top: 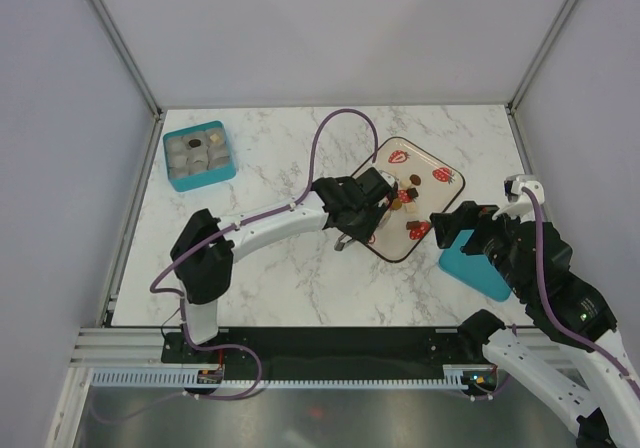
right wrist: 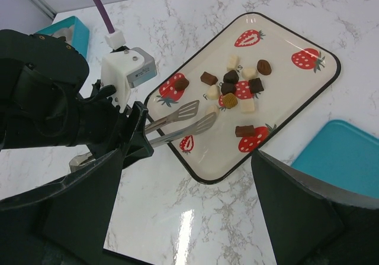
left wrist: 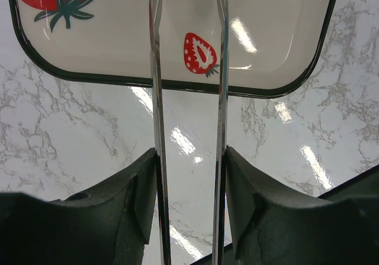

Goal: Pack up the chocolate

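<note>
Several chocolate pieces (right wrist: 231,87), dark, mid brown and pale, lie scattered on a strawberry-print tray (right wrist: 201,176) in the middle right of the table (top: 400,258). My left gripper (left wrist: 189,158) is shut on long metal tongs (left wrist: 156,99), its fingers pressing the two arms from outside. The tong tips (right wrist: 198,116) stand apart with nothing between them, over the tray's left part and just short of the pieces. My right gripper (right wrist: 189,164) stands open with nothing in it, above the table by the tray's near corner (top: 463,223).
A teal box (top: 199,155) with compartments, some holding pieces, sits at the back left. A teal lid (top: 470,266) lies right of the tray, under my right arm. The left arm's purple cable (top: 330,133) loops over the table behind the tray.
</note>
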Robot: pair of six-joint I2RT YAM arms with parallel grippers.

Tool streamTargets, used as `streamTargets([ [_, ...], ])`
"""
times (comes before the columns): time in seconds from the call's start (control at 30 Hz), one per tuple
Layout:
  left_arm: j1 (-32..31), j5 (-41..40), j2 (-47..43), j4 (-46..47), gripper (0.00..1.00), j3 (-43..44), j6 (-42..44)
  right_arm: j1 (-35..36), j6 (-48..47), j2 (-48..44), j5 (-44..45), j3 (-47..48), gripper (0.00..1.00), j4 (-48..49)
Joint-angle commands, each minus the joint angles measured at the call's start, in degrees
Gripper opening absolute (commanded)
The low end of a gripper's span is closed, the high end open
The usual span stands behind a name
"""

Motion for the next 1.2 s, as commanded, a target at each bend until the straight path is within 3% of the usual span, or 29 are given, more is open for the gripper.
streamTargets([
  [0.0, -0.3, -2.3, 0.8, 2.2, 0.54, 1.4, -0.3, 0.1, 0.3, 0.0, 1.5, 2.5, 0.98, 0.0],
  [0.63, -0.3, -0.6, 4.0, 2.0, 0.46, 3.8, -0.7, 0.1, -0.9, -0.4, 2.6, 1.9, 0.98, 0.3],
  [1.17, 1.0, -1.2, -1.9, -9.3, 0.38, 9.9, -4.4, 0.1, -0.4, -0.1, 1.5, 2.6, 0.98, 1.0],
])
